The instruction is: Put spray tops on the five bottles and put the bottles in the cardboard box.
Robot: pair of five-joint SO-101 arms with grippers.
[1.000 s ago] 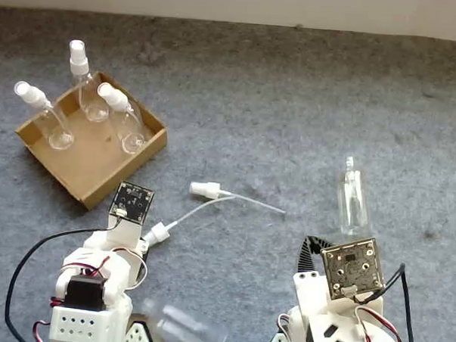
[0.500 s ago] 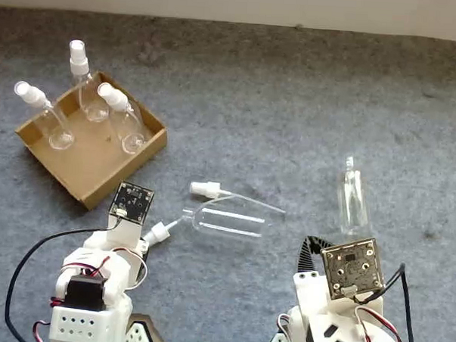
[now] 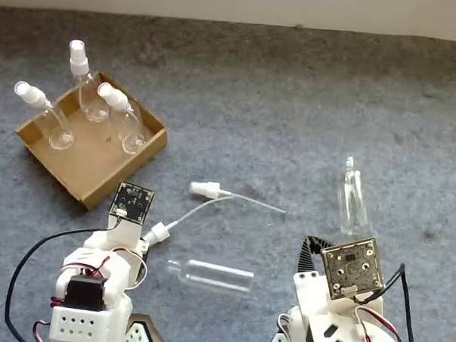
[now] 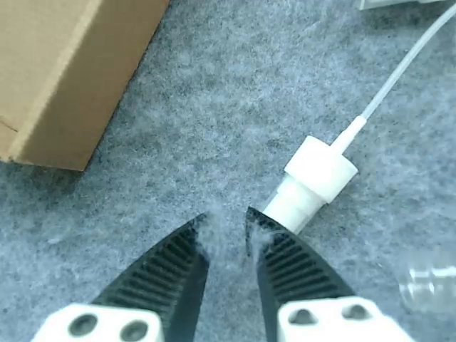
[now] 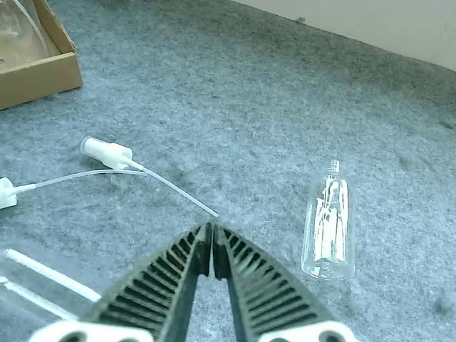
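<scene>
Cardboard box (image 3: 85,153): three capped bottles (image 3: 120,117) standing inside. Outside the box on the surface (image 3: 291,106), two bare bottles (image 3: 212,275) and two spray tops (image 3: 207,190) lie loose. Left hand (image 4: 226,221) slightly parted, empty; right hand (image 5: 211,239) closed, empty.

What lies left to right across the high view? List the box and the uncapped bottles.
cardboard box → uncapped bottle lying between the arms → uncapped bottle farther right
</scene>
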